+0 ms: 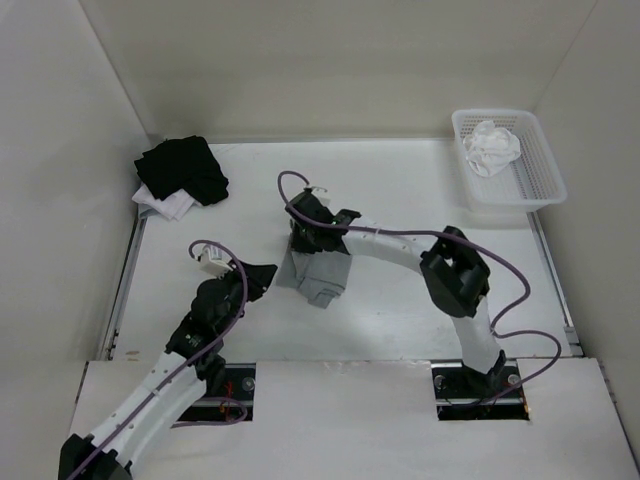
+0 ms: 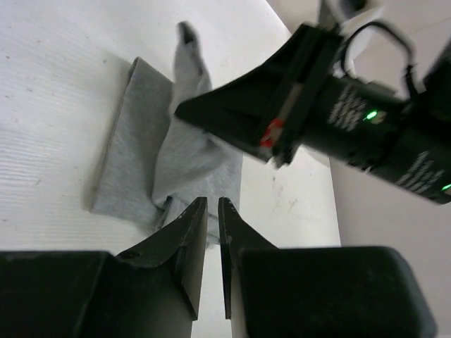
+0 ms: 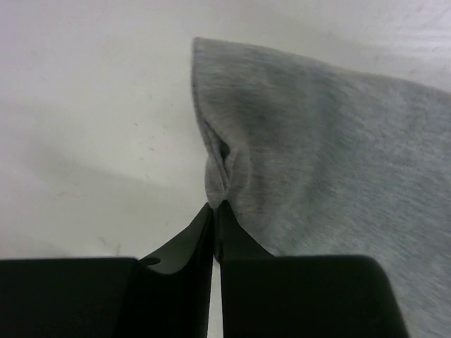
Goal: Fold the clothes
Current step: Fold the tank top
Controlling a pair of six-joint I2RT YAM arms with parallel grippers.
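Observation:
The clothes (image 1: 320, 276), a grey knit top, lie folded into a small bundle mid-table. My right gripper (image 1: 303, 240) is at the bundle's far-left corner. In the right wrist view it (image 3: 217, 204) is shut on a pinched edge of the grey fabric (image 3: 317, 155), which is lifted a little. My left gripper (image 1: 268, 278) sits just left of the bundle. In its wrist view the jaws (image 2: 213, 201) stand a narrow gap apart with nothing between them, their tips at the near edge of the cloth (image 2: 141, 162). The right arm's black gripper body (image 2: 303, 91) hangs over the cloth.
A black-and-white garment pile (image 1: 183, 172) lies at the back left corner. A white mesh basket (image 1: 548, 165) at the back right holds a white cloth bundle (image 1: 493, 145). White walls close in the table on three sides.

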